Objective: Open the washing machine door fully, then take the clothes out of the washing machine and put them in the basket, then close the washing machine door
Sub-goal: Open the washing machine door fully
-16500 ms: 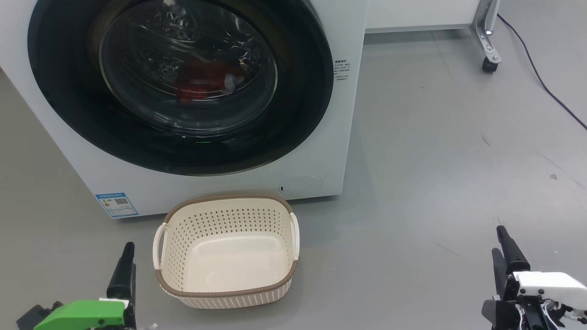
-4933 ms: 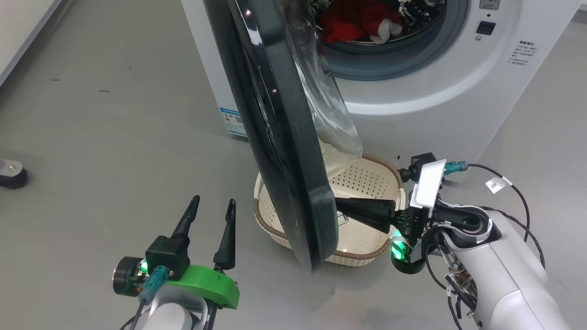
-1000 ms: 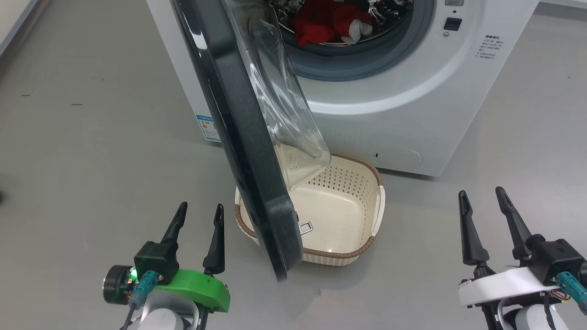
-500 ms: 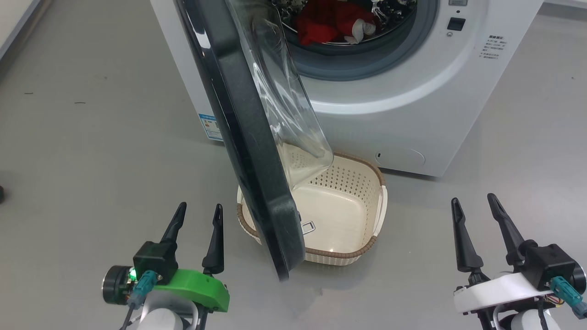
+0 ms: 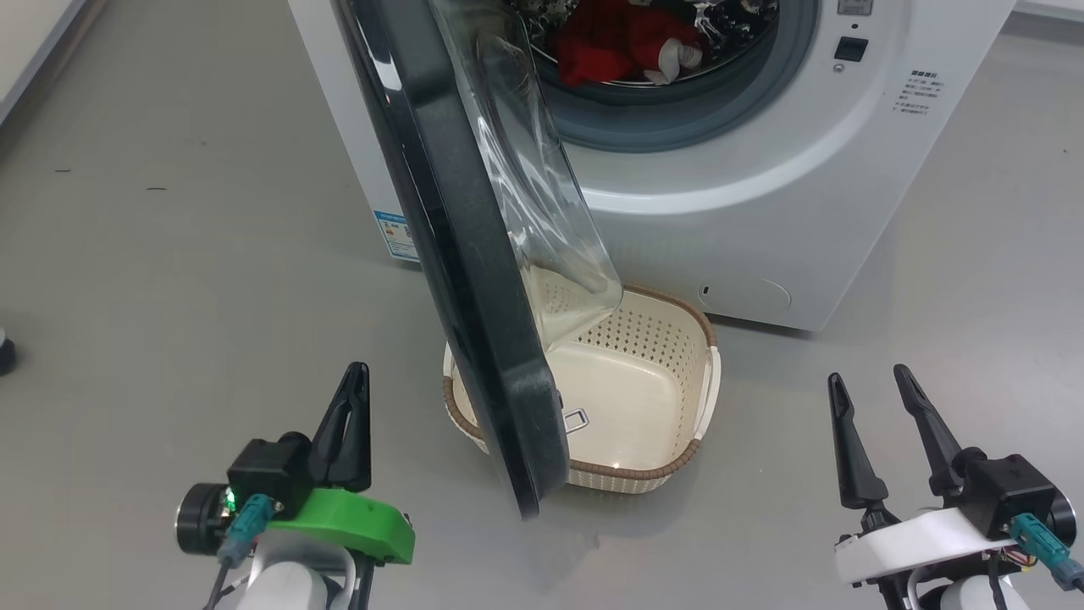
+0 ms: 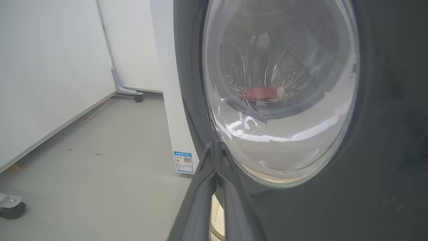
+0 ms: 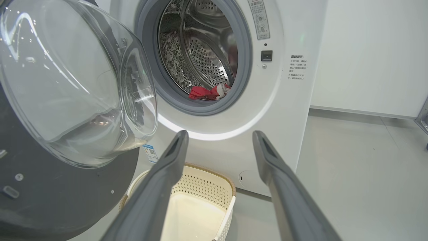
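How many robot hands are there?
2. The dark-fingered left hand on its green mount is lower left in the head view, shut; the right hand on its white mount is lower right, open.

A smooth grey floor (image 5: 169, 254) with a dull sheen spreads across the room, marked by a few small dark specks (image 6: 97, 154). In the left wrist view, a plain white wall (image 6: 43, 67) meets it along a long straight edge. A grey metal leg (image 6: 125, 90) there ends in a black caster (image 6: 137, 98), and another caster (image 6: 11, 210) sits at the lower left. In the right wrist view, a white panel (image 7: 367, 50) stands behind. The light is soft and even.
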Robot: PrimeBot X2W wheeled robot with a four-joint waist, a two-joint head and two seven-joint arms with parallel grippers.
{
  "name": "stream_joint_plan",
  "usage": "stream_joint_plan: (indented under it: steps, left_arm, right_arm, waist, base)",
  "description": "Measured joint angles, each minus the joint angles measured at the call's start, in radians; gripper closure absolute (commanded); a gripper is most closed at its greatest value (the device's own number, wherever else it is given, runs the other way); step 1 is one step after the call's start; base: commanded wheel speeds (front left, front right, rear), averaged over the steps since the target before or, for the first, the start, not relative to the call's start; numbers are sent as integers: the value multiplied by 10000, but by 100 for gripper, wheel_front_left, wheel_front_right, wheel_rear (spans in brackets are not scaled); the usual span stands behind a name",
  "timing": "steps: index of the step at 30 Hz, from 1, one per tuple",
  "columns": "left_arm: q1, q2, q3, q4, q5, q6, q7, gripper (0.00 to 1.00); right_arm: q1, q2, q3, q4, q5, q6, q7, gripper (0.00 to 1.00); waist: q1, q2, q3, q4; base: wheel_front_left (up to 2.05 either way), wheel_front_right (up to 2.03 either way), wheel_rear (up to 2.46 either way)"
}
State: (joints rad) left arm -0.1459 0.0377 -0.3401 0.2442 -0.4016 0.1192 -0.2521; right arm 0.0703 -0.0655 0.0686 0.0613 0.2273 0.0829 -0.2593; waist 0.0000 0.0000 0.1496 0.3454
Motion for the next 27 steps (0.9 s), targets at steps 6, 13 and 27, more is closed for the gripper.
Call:
stream_joint_plan:
  steps: [6,13,27]
  left_arm:
    - [-25,0,506,-876,79,0,0,100]
    - [-221,-10,953,-2360,662,0,-2,100]
    - [-835,0,309,-6017,884,0,-59,100]
  right_arm:
    - [2,27,-69,58,-29,82,0,0]
    - [15,46,-203,98,-88,127,0,0]
    - [15,96,-186,130,-198,215,0,0]
  waist:
    - [0,0,-41,68]
    - [0,0,-120,189]
    - [0,0,-236,331]
  base:
    - [0,0,0]
    - [0,0,0]
    - [0,0,0]
